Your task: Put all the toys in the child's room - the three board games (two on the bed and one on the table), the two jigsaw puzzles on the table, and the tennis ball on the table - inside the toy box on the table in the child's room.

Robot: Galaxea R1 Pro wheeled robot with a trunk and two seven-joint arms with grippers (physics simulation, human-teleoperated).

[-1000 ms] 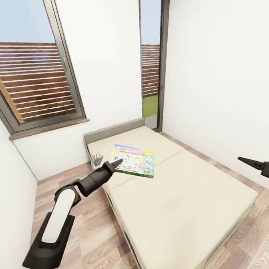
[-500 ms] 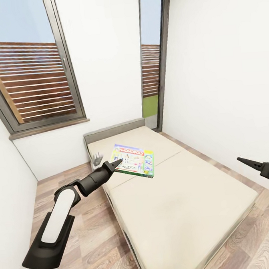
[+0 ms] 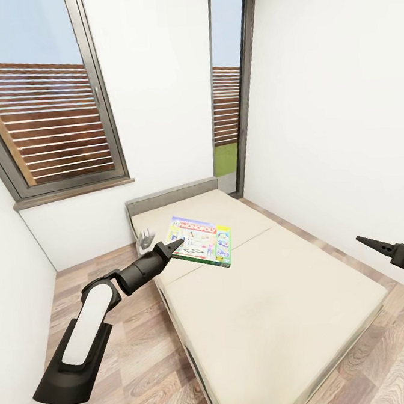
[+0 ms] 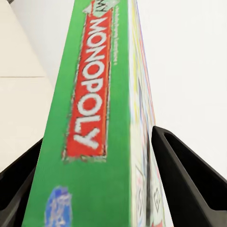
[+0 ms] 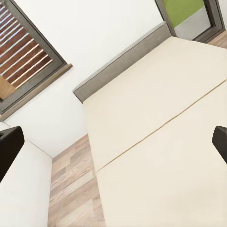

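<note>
Bed [image 3: 275, 305] top bare; walls [image 3: 335, 126] close around

Bright, even daylight all round, flat and soft as a simulator render gives it. The window [image 3: 45, 116] and the narrow glass door [image 3: 227, 86] show blue sky, yet no sunbeam falls on the floor. White walls [image 3: 334, 114] run close to blown out. Only faint shading shows along the bed [image 3: 269, 300] at its left edge. In the head view the frames lean outward, wide-angle stretch at the corners. In the left wrist view the Monopoly box [image 4: 94, 123] sits very close, its lettering soft and pixelated.
</note>
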